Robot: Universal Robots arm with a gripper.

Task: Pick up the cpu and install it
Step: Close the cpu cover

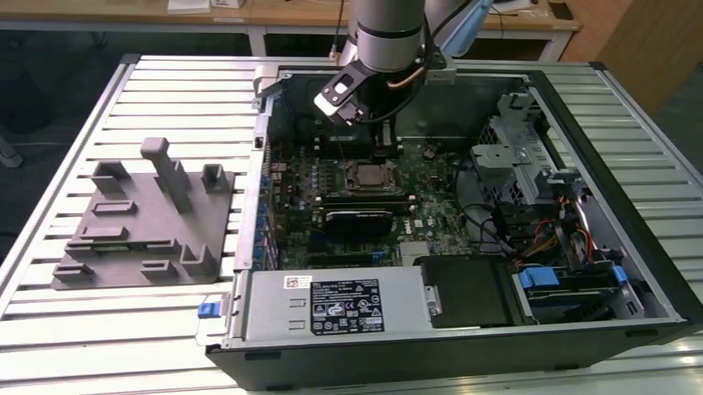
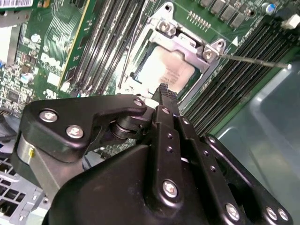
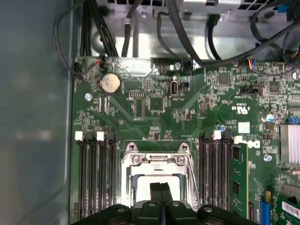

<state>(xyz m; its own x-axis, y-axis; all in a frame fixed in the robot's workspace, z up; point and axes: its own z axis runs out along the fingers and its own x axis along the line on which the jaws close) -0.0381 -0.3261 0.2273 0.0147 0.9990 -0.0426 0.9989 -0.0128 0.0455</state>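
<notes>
Cpu (image 2: 161, 70), one only, is seen lying in one metal-framed socket (image 2: 183, 43), with one gripper (image 2: 164, 90) held above, jaws clenched on nothing.

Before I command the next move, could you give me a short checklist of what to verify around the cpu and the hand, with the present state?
1. The cpu lies inside the socket frame: ok.
2. The cpu sits flat in it: cannot tell.
3. The hand is shut, with nothing between its fingers: ok.
4. The hand is apart from the cpu: cannot tell.
5. The cables lie away from the socket frame: ok.
6. The grey fixture stands outside the computer case: ok.
</notes>
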